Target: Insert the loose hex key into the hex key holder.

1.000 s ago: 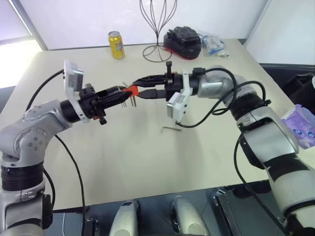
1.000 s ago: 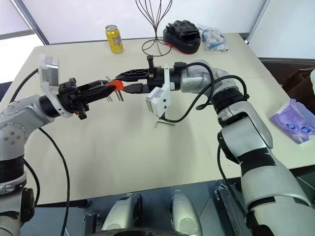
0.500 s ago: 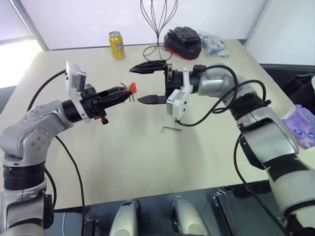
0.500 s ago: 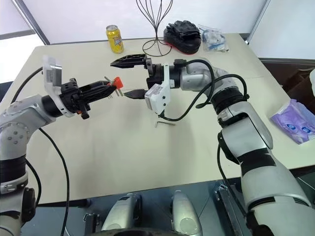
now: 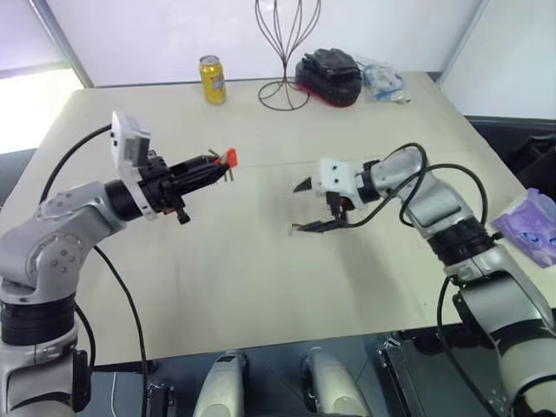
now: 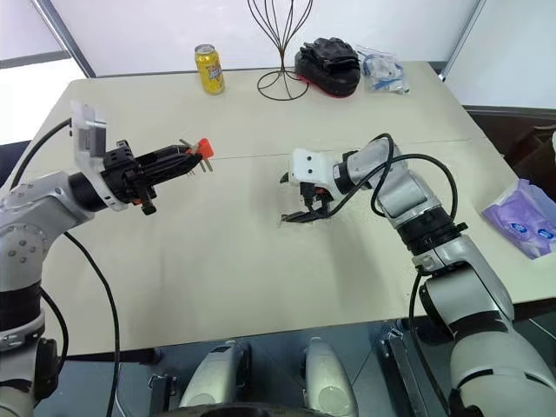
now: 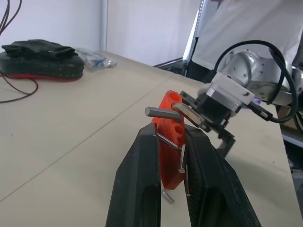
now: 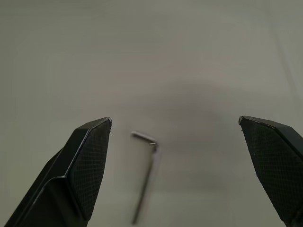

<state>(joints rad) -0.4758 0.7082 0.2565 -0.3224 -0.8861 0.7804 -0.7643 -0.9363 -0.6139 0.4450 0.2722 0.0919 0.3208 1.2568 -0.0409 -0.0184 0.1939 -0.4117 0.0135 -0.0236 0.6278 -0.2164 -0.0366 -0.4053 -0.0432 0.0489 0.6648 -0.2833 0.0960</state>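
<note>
While the left gripper [image 5: 221,163] hangs above the beige table [image 5: 217,278], its two black fingers [image 7: 142,179] are clamped on the small orange-red plastic hex key holder [image 7: 171,137], which stands upright between them with a few short grey metal keys sticking out of it. With that holder as the landmark, the thin dark grey L-shaped loose hex key [image 8: 147,172] lies flat on the table well apart from it, lower and toward the robot's right.

The right gripper [image 5: 311,207] sits just above the loose hex key, its fingers spread wide and holding nothing. From the right wrist view the key lies on the bare table between the two textured fingertips [image 8: 90,165], nearer one of them than the other and touching neither; its short bent end points toward that nearer fingertip. In the left wrist view the right gripper's white wrist housing shows beyond the holder, and a bit of the loose key shows on the table below the holder.

Far behind the holder, along the table's far edge, stand a yellow drink can [image 5: 211,79], a black wire stand with a round base [image 5: 287,61], a black and red padded object [image 5: 330,71] and a clear plastic bag [image 5: 382,80]. On the table's right side lies a purple packet [image 5: 530,224].
</note>
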